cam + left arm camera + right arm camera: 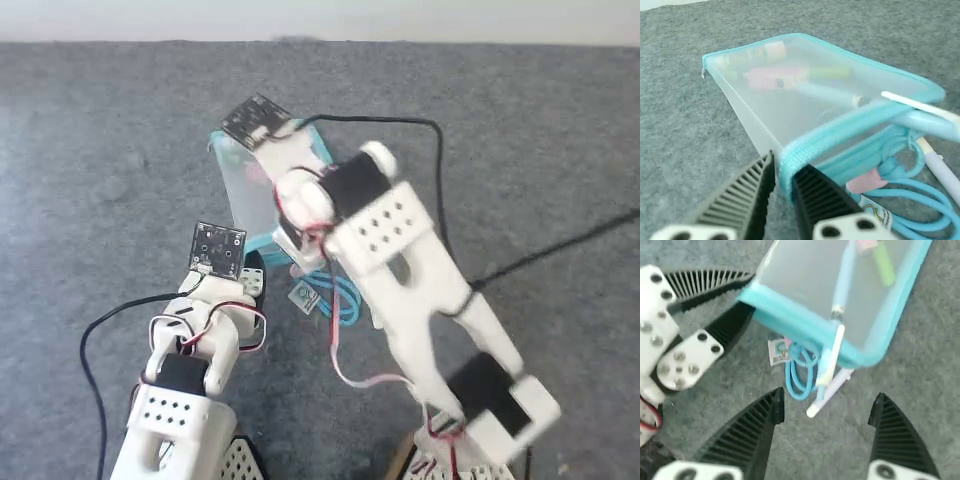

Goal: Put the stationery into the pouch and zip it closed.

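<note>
Currently, on the grey table (90,150), the pouch (790,110) is pinched at its near-left zipper corner by the left gripper (785,167). The right gripper (829,396), jaws spread wide, is poised nearer the pen (837,347), whose long axis juts from the near mouth toward those jaws.

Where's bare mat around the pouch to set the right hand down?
Bare mat lies beside the pouch on the left arm's side, and on the right arm's side beyond the black cable. Crowded at the pouch mouth: the left hand pinches its corner, pens stick out, the blue cord lies there, the open right hand hovers over.
</note>
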